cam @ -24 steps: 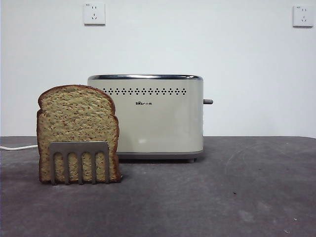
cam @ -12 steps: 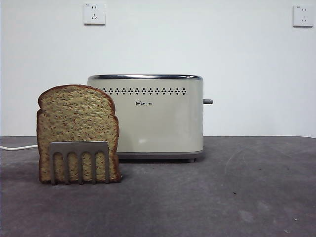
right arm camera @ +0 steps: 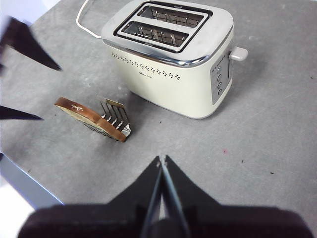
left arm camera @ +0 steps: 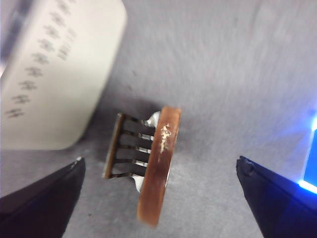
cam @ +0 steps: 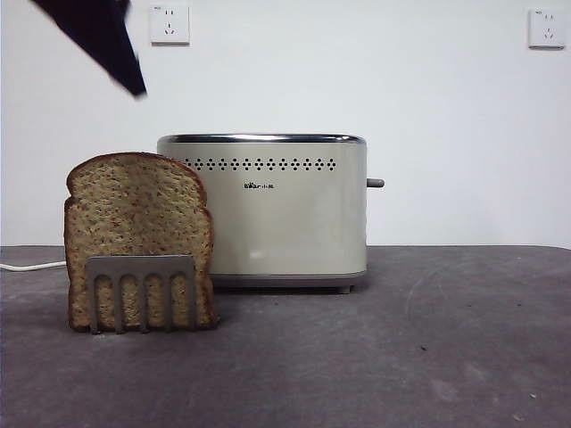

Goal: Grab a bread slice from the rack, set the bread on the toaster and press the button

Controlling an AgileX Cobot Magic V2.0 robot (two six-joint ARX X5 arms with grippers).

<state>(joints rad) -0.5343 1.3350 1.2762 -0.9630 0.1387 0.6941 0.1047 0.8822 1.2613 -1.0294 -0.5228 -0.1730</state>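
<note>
The slice of bread (cam: 138,218) stands upright in the low steel rack (cam: 141,290), left of and in front of the cream toaster (cam: 263,214). The button (cam: 376,183) sticks out of the toaster's right side wall. My left arm (cam: 103,36) reaches in at the top left, above the bread. In the left wrist view, the left gripper (left arm camera: 159,161) hangs open over the bread's crust (left arm camera: 158,168) and the rack (left arm camera: 126,146), without touching either. The right gripper (right arm camera: 161,161) is shut and empty, well back from the toaster (right arm camera: 168,64), bread (right arm camera: 86,116) and button (right arm camera: 239,53).
A white power cord (cam: 31,266) runs off to the left behind the bread. Two wall sockets (cam: 169,25) (cam: 547,28) sit high on the back wall. The grey table's edge (right arm camera: 20,178) lies well away from the rack (right arm camera: 116,116).
A dark arm tip has come into the front view at the top left, above the bread. Bread, rack and toaster stand as before.
</note>
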